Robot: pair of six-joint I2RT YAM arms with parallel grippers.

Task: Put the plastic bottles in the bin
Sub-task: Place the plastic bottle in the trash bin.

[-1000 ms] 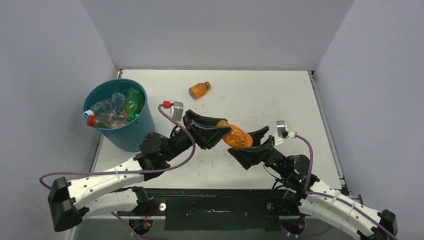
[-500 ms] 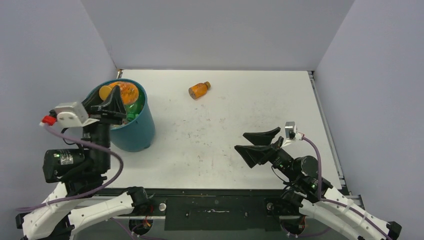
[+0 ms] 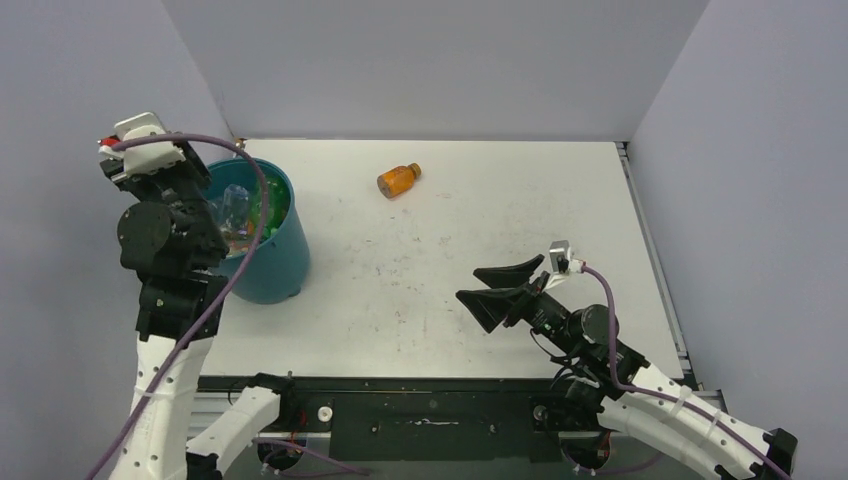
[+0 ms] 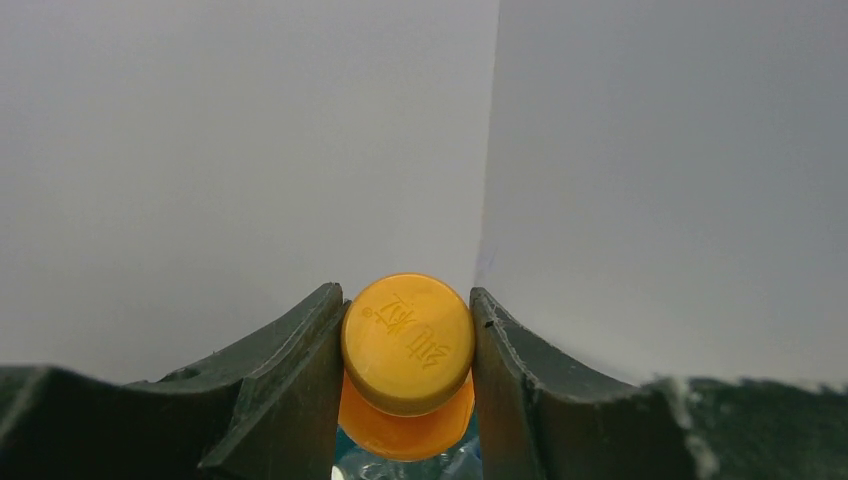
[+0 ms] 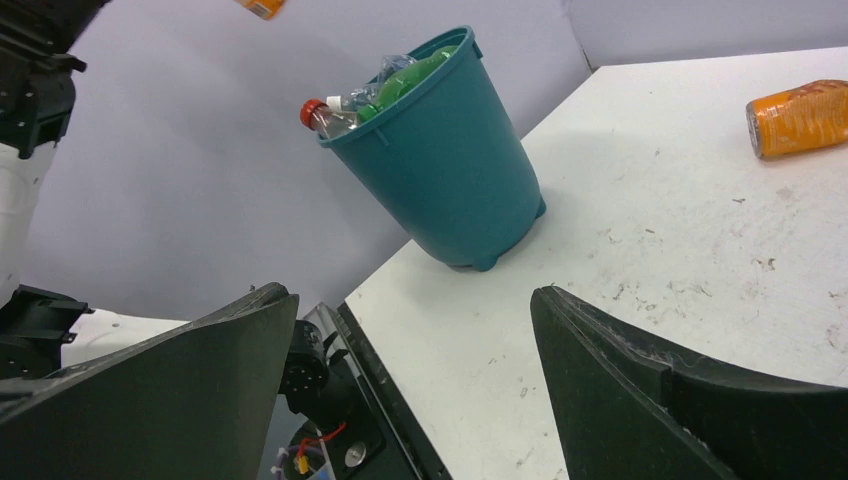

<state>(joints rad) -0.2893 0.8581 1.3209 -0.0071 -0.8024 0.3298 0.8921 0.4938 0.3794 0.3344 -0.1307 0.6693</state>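
Judging the drop from the top view: the left arm [image 3: 165, 235] stands tall at the edge of the bin [image 3: 285, 262], with its pincer hidden under the wrist. Let go only when squarely over the mouth; the heap inside could bounce a bottle out. A loose orange bottle [image 3: 397, 180] lies far up the table [image 3: 560, 200]. The right gripper [image 3: 468, 284] hovers high, jaws wide, empty.

Left wrist: the left gripper [image 4: 404, 292] is narrowed onto the held bottle [image 4: 407, 345], pads touching both sides of its cap.

Right wrist: a red-capped bottle [image 5: 318, 115] pokes over the bin's rim.
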